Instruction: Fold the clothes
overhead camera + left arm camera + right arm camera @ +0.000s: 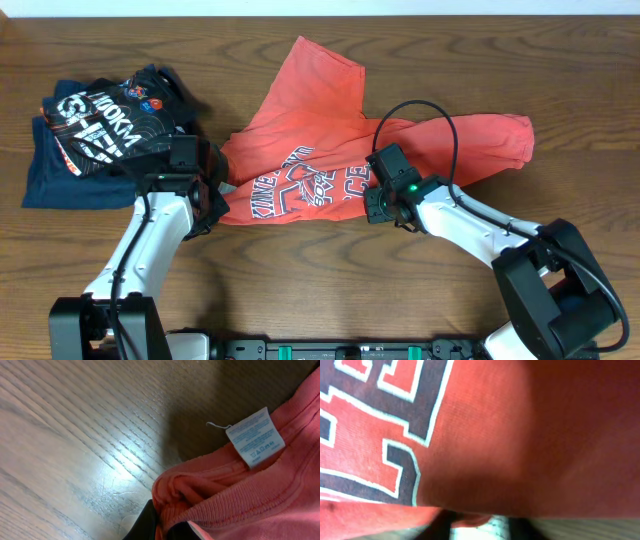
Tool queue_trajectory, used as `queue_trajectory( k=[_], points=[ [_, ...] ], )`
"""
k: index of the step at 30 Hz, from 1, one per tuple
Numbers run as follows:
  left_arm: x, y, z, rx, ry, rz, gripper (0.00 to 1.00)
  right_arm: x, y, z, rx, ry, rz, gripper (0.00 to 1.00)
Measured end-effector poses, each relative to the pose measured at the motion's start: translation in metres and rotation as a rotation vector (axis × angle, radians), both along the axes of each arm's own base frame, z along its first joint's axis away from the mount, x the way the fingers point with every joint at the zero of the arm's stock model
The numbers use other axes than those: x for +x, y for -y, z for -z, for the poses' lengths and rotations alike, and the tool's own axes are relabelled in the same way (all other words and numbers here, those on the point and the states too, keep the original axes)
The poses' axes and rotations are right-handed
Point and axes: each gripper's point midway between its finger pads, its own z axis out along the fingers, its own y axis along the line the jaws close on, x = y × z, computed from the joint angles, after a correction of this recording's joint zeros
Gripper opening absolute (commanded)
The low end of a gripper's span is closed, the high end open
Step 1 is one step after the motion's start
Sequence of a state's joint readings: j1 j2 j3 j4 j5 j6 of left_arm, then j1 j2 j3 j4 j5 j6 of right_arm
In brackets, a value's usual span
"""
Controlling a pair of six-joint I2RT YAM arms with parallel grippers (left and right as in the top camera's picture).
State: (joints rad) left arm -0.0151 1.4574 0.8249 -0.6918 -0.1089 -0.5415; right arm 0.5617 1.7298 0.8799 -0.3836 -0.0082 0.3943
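Wooden table [320, 300] holds the crumpled coral shirt [300, 110] at centre. Left gripper [212, 183] pinches its ribbed edge. Right gripper [374, 204] presses its lower edge, closure unclear. The left should stay put while the right lets go and moves to the shirt's right end.

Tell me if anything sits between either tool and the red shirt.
Nothing visible does. The left tool is shut on an edge of the red shirt; the right tool is down on its fabric beside the logo. The navy garments lie off to the left.
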Motion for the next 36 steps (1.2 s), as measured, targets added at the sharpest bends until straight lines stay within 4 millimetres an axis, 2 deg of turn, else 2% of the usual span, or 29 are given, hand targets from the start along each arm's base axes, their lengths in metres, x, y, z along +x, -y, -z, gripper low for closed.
queue_trajectory(
  k=[3,5,8,11,15,17,20,24,27,31,33,36],
  points=[
    [0.0,0.0,0.0,0.0,0.0,0.0,0.07,-0.003,0.003,0.0,-0.016,-0.017,0.003,0.01],
    [0.0,0.0,0.0,0.0,0.0,0.0,0.07,-0.011,0.015,0.0,-0.071,-0.048,0.015,0.01],
    [0.0,0.0,0.0,-0.001,0.0,0.0,0.06,-0.024,0.055,-0.009,-0.213,-0.092,0.075,0.01],
    [0.0,0.003,0.0,-0.017,-0.001,0.005,0.06,-0.015,0.098,-0.038,-0.292,-0.068,0.18,0.01],
    [0.001,0.018,0.002,-0.072,-0.001,0.032,0.06,0.002,0.134,-0.086,-0.256,-0.003,0.297,0.01],
    [0.001,0.024,0.002,-0.097,0.0,0.047,0.06,0.003,0.144,-0.098,-0.228,0.009,0.323,0.02],
    [0.001,0.03,0.002,-0.121,0.0,0.061,0.06,-0.004,0.161,-0.103,-0.215,-0.015,0.343,0.04],
    [0.001,0.008,0.001,-0.045,0.002,0.016,0.06,-0.009,0.203,-0.105,-0.306,-0.029,0.423,0.04],
    [0.006,0.004,-0.001,-0.021,0.025,0.011,0.06,0.009,0.206,-0.111,-0.311,0.05,0.417,0.04],
    [0.026,0.002,-0.005,-0.011,0.106,0.01,0.06,0.037,0.198,-0.12,-0.269,0.161,0.361,0.11],
    [0.028,0.002,-0.006,-0.008,0.116,0.009,0.06,0.037,0.19,-0.119,-0.232,0.151,0.324,0.14],
    [0.027,0.002,-0.006,-0.007,0.11,0.009,0.06,0.026,0.177,-0.112,-0.173,0.093,0.272,0.2]
  ],
)
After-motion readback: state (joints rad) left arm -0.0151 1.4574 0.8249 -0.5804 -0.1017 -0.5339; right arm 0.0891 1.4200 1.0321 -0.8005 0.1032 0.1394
